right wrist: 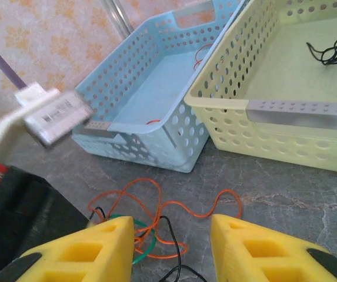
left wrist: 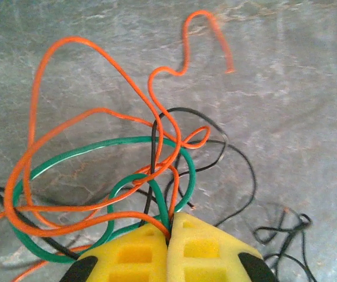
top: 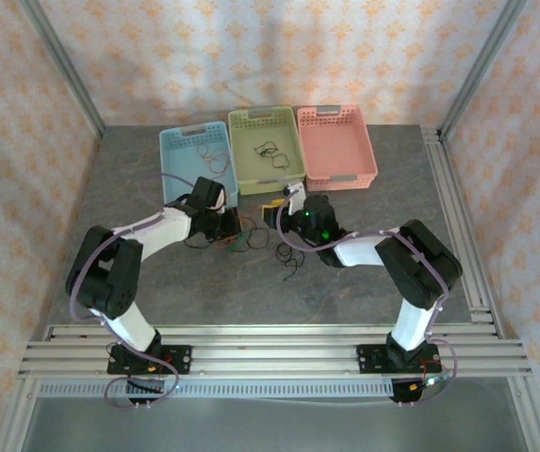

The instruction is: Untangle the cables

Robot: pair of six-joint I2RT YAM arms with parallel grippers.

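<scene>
Left wrist view: left end effector (left wrist: 169, 223) pressed together, pinching the cables (left wrist: 156, 126), a looping tangle on the bench (left wrist: 297, 88) with no single long axis; free orange end (left wrist: 229, 71) points up-right. Right wrist view: right end effector (right wrist: 171, 222) spread over the tangle, near the blue basket (right wrist: 150, 111).

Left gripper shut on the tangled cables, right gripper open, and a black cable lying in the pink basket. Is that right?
Not quite. The black cable lies in the yellow-green basket instead, as the right wrist view shows. The left gripper is shut on the tangled cables, and the right gripper is open.
</scene>
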